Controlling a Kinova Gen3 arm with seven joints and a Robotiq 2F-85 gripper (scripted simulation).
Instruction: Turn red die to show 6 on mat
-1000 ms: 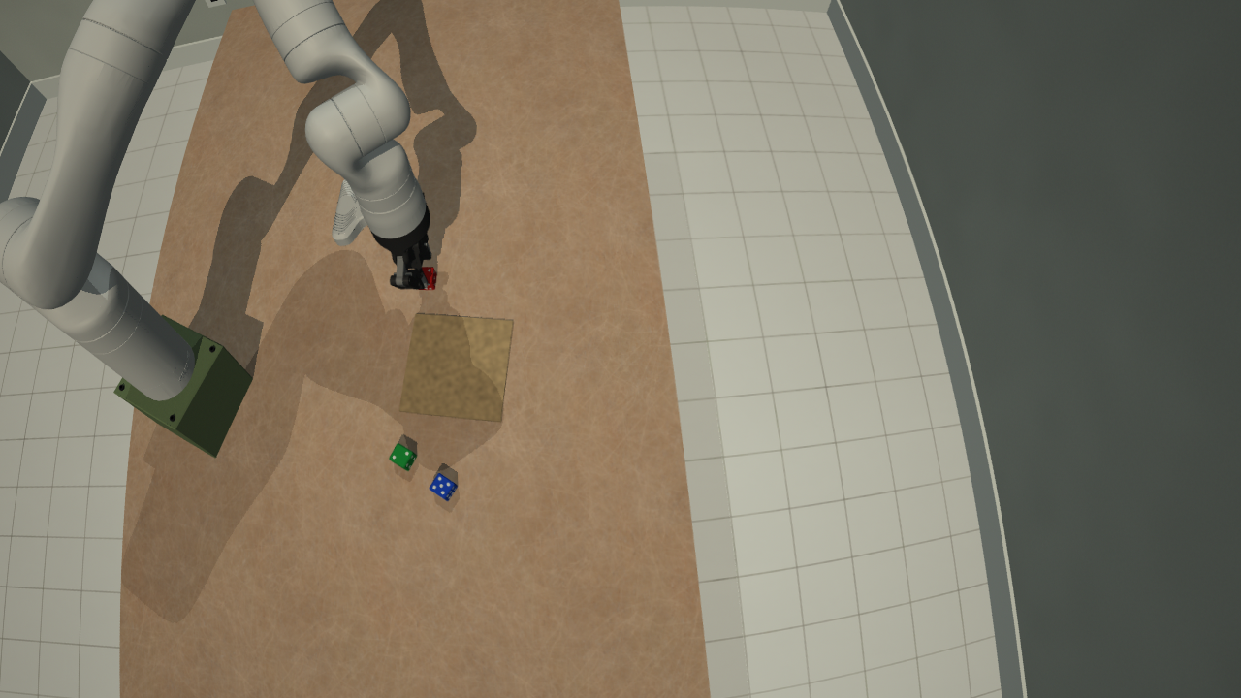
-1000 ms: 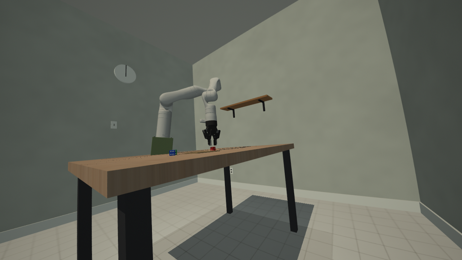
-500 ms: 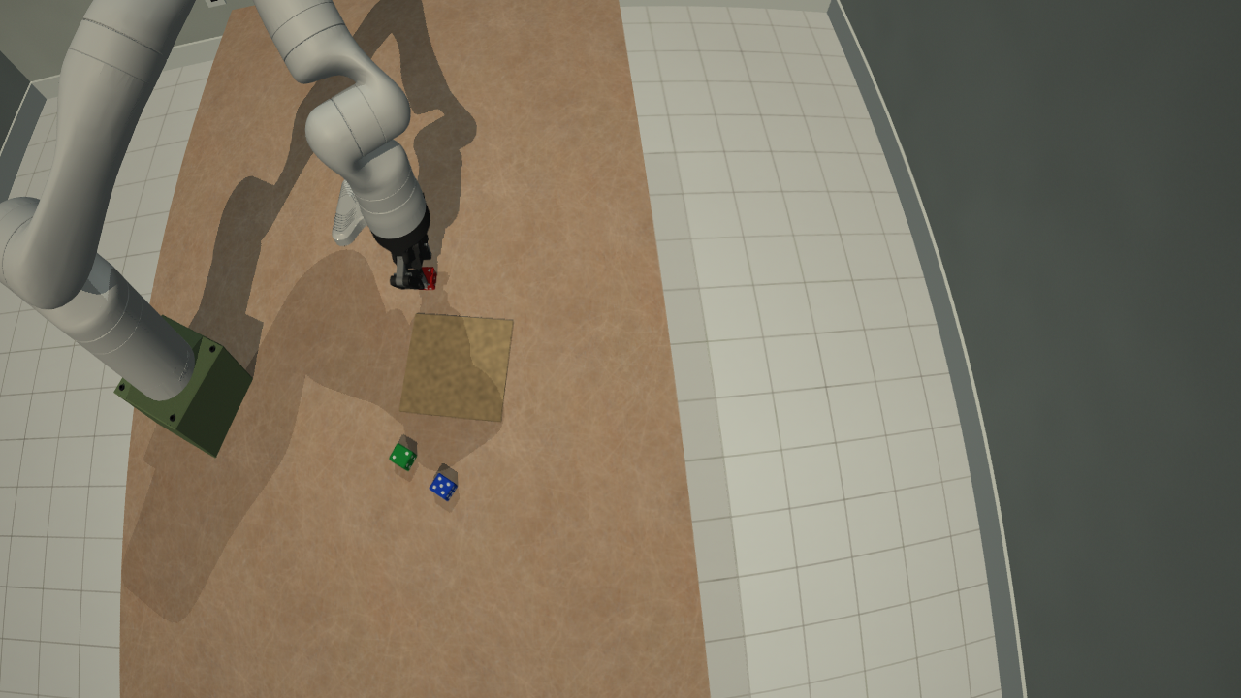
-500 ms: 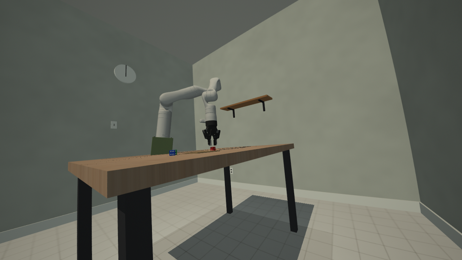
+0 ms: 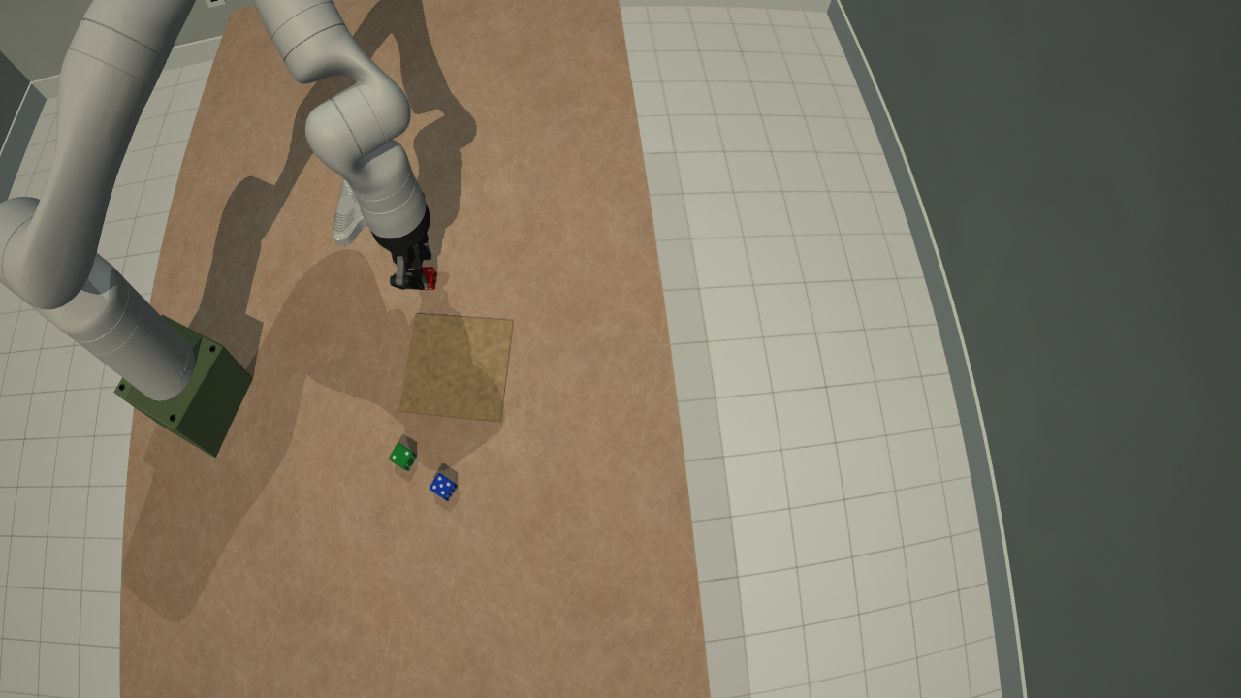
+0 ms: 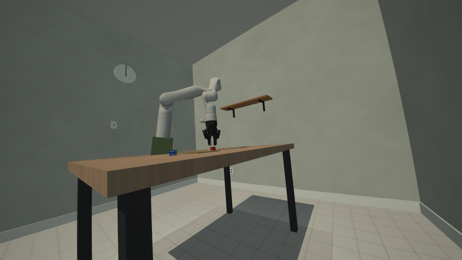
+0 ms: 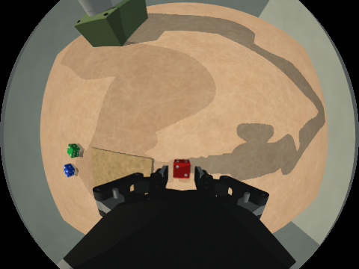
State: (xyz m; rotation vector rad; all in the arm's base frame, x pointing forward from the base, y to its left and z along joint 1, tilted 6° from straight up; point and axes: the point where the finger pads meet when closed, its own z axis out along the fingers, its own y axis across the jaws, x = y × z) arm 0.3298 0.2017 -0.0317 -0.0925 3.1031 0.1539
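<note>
The red die (image 5: 429, 277) (image 6: 212, 148) (image 7: 182, 169) lies flat on the bare table, just beyond the far edge of the tan mat (image 5: 457, 368) (image 7: 120, 167) and not on it. My gripper (image 5: 414, 279) (image 6: 213, 142) (image 7: 181, 172) hangs straight down a little above the die, with its fingers partly apart and nothing between them. In the wrist view the die shows in the gap between the fingertips. The green die (image 5: 401, 456) (image 7: 74, 149) and the blue die (image 5: 444, 487) (image 6: 172, 152) (image 7: 69, 169) lie on the table past the mat's opposite edge, apart from each other.
The arm's green base (image 5: 186, 398) (image 7: 112, 20) stands at the table's left side. The table's long right edge (image 5: 677, 364) is well away from the mat. A wall shelf (image 6: 247, 102) hangs behind the table.
</note>
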